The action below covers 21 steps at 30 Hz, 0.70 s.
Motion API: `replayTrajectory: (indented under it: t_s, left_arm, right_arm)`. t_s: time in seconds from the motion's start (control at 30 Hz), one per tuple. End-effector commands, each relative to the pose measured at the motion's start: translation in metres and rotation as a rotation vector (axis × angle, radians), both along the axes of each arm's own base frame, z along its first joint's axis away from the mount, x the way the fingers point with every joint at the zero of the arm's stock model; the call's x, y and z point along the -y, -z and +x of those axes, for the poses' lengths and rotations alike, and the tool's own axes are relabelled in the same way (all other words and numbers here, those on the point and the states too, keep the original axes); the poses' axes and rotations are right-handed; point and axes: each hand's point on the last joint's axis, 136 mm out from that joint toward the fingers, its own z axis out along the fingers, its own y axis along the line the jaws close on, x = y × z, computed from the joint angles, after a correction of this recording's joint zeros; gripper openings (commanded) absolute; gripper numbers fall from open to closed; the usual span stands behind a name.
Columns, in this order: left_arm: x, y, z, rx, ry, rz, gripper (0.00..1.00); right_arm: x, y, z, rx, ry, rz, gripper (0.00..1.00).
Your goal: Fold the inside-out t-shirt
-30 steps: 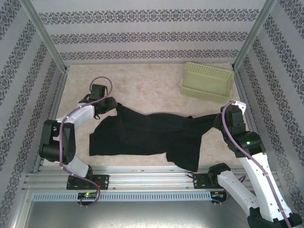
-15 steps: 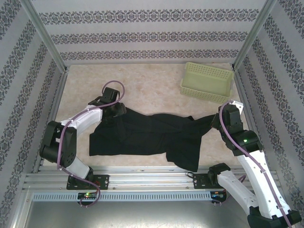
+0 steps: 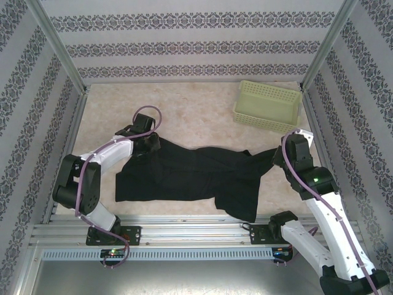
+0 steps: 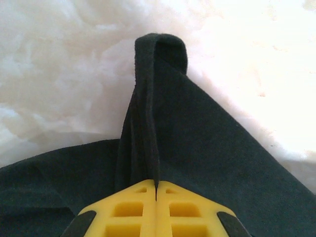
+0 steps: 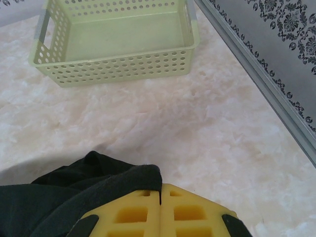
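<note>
The inside-out t-shirt, plain black, lies stretched across the table between the two arms, rumpled, with a flap hanging toward the near edge. My left gripper is shut on its far left corner; in the left wrist view a pinched ridge of the t-shirt rises from between the yellow fingers of the left gripper. My right gripper is shut on the shirt's right end. In the right wrist view a fold of the t-shirt is caught at the tips of the right gripper.
A pale green perforated basket stands at the back right, seen close as the basket ahead of the right gripper. A metal frame rail and patterned walls bound the table. A metal rail runs along the near edge.
My left gripper moved right and toward the shirt's far left corner, then shut on it. The right gripper kept its hold and shifted slightly left.
</note>
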Motion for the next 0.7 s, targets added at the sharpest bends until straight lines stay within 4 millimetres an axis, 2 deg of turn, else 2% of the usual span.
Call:
replayTrajectory:
  t_s: [0.0, 0.07, 0.17, 0.23, 0.33, 0.43, 0.5, 0.67]
  left_arm:
    - [-0.009, -0.065, 0.007, 0.15, -0.035, -0.071, 0.0]
    - [-0.027, -0.114, 0.006, 0.281, -0.087, -0.107, 0.0]
    - [-0.065, -0.195, -0.009, 0.508, -0.194, -0.133, 0.0]
    - [-0.089, -0.244, -0.028, 0.648, -0.262, -0.129, 0.0]
    - [-0.109, -0.304, -0.057, 0.831, -0.311, -0.139, 0.0]
    - [-0.109, -0.352, -0.08, 0.96, -0.278, -0.127, 0.0]
    - [-0.105, -0.376, -0.091, 1.026, -0.238, -0.124, 0.0]
    - [-0.104, -0.412, -0.124, 1.176, -0.213, -0.114, 0.0]
  right_arm:
    - [0.003, -0.024, 0.007, 0.052, 0.0, -0.027, 0.0]
    - [0.006, -0.035, 0.008, 0.067, 0.002, -0.041, 0.0]
    - [0.008, -0.058, 0.01, 0.11, 0.003, -0.054, 0.0]
    - [0.01, -0.076, 0.01, 0.147, 0.004, -0.06, 0.0]
    - [0.013, -0.108, 0.007, 0.221, 0.005, -0.062, 0.0]
    - [0.012, -0.146, 0.002, 0.32, -0.012, -0.041, 0.0]
    - [0.008, -0.171, -0.004, 0.388, -0.039, -0.018, 0.0]
    - [0.003, -0.234, -0.026, 0.566, -0.096, 0.03, 0.0]
